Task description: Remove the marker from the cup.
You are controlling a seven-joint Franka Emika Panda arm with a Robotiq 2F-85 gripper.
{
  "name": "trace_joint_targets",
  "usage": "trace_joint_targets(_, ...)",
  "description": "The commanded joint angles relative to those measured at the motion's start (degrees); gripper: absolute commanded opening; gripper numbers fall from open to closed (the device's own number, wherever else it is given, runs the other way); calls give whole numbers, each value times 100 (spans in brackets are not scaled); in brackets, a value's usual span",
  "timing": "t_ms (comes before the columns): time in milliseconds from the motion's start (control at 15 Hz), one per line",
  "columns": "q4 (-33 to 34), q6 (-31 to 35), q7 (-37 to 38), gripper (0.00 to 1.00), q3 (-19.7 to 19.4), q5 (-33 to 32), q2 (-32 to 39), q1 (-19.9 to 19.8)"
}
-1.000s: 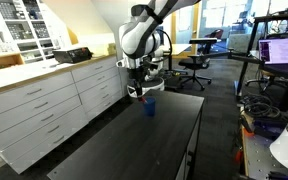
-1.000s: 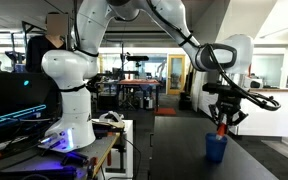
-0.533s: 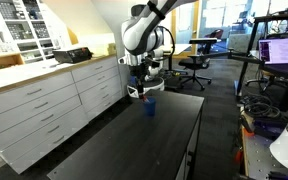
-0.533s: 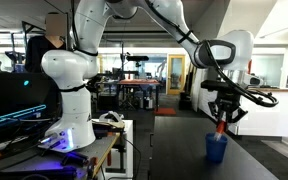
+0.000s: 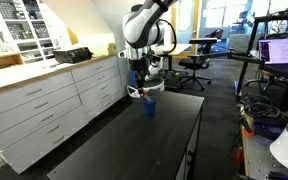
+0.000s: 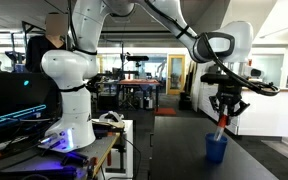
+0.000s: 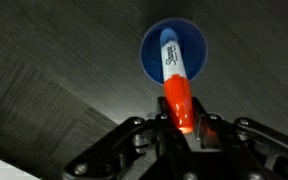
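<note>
Wrist view makes this one pretty easy: the marker (image 7: 174, 78) hangs at a slant from the claw (image 7: 184, 128). Its orange end is pinched between the fingers and its whitish labelled end points into the open mouth of the blue cup (image 7: 148, 55). So the claw is closed on the marker's top end, which makes sense, since that's the only bit sticking out above the rim to grab.

From the side, in an exterior view, the marker (image 6: 221, 125) leans at a slant below the claw (image 6: 226, 115), with its lower tip still inside the cup (image 6: 216, 151). The tip isn't clear of the rim yet. I'd call the step "pulling it out", under way but not yet done.

Holding it tilted and off to one side of the opening looks a bit risky to me. The cup is light and just sits loose on the dark table (image 7: 54, 80), so dragging the marker against the wall could tip it or carry it along.

The table's other end has nothing on it, and in an exterior view the arm comes down over the cup (image 5: 150, 106) near the far edge of the table (image 5: 134, 150), beside white drawer cabinets (image 5: 54, 105).
</note>
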Motion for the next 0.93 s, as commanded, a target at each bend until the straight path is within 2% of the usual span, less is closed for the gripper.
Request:
trace_joint_targets(0,-271,94,38,6,5,103,-391,-27)
trace_joint_targets(867,-184,-50,423,6,-7,70,-805,160)
